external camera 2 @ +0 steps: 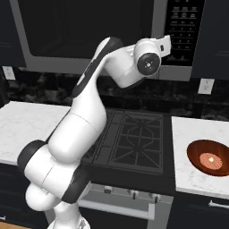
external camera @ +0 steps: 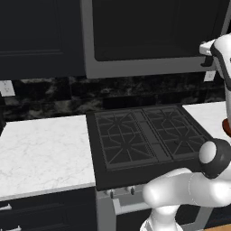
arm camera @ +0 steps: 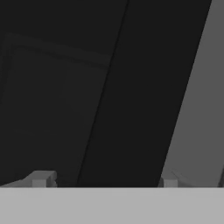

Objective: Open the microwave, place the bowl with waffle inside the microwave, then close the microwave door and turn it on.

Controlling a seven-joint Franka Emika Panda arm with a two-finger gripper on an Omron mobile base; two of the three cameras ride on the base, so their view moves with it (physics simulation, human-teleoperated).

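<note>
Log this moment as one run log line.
stage: reaching microwave door | pincer: open, empty | door: closed | bowl: on counter right of stove

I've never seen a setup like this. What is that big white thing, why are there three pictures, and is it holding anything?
The white thing is a robot arm in a computer-rendered kitchen. Two pictures come from cameras riding behind it, to its left and right, looking over a black stove between white counters. The third comes from a camera on the arm's hand: its two finger tips poke up at the bottom, spread apart with nothing between them, so it holds nothing. The hand is raised to the microwave above the stove, near its button panel; the door looks closed. On the right counter sits a reddish-brown bowl with a waffle in it.
</note>
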